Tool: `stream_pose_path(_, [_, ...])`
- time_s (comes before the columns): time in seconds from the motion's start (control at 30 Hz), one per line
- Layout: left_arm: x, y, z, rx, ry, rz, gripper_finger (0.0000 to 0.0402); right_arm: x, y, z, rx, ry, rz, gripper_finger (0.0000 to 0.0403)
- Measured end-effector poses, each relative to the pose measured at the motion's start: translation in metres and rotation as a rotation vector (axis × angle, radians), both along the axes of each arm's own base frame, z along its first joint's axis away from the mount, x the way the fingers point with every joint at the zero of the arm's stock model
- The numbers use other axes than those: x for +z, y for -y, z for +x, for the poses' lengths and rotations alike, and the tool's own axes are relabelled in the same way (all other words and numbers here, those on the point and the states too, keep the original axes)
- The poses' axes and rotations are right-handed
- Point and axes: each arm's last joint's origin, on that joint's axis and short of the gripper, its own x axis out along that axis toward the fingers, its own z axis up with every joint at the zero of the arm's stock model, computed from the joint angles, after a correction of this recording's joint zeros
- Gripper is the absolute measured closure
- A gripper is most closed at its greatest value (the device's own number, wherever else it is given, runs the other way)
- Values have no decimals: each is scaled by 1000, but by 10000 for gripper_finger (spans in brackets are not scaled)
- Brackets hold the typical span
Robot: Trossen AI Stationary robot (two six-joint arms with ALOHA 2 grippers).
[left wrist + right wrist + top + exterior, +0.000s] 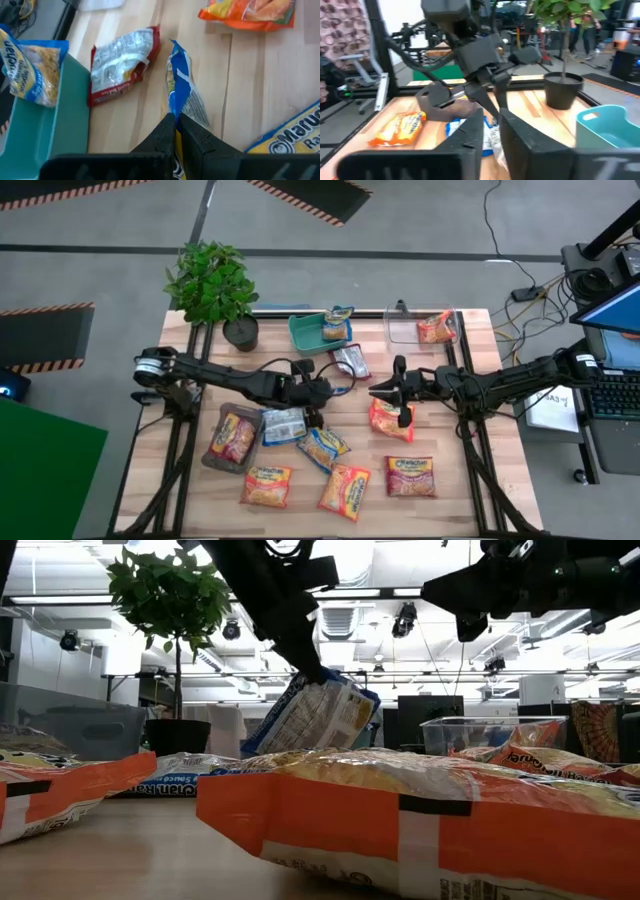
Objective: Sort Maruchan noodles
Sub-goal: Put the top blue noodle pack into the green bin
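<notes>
left gripper [175, 120]: clamped on edge of blue-and-white packet [181, 90], lifted clear of table [470, 480] near centre | right gripper [383, 391]: fingers narrowly apart, empty, above orange packet [391, 420] right of centre | other packets: spread along near side; one in teal tray [300, 332], one in clear bin [400, 332], far side

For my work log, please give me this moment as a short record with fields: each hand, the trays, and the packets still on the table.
left hand: shut on blue packet, lifted clear of the table
right hand: empty, slightly open, above mid-table
teal tray: one blue packet inside
clear bin: one orange packet inside
red packet: on the table beside the teal tray
loose packets: several orange ones along the front
</notes>
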Motion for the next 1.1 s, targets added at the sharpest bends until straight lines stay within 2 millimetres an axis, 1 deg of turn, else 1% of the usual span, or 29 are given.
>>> stream_pose_path(0.13, [-1,0,0,-12,-2,10,401,-3,2,0,-52,-38,1,285])
stream_pose_path(0.23, [-3,0,0,-12,9,9,401,0,1,6,-53,-103,4,240])
stream_pose_path(0.33, [-3,0,0,-12,10,9,402,7,1,19,-54,-199,-6,204])
stream_pose_path(0.47, [-3,0,0,-11,18,9,402,12,0,38,-41,-345,-88,174])
stream_pose_path(0.6, [-4,0,1,-11,21,8,402,10,0,60,-20,-463,-168,160])
stream_pose_path(0.67, [-4,0,1,-11,21,8,402,7,-1,70,-9,-529,-197,159])
stream_pose_path(0.77, [-4,0,1,-11,22,8,402,3,-1,87,6,-583,-238,161])
stream_pose_path(0.87, [-4,0,1,-11,22,8,402,-3,3,104,-10,-617,-249,166])
stream_pose_path(1.1, [-4,-1,1,-9,22,9,402,-16,17,136,-59,-708,-253,169])
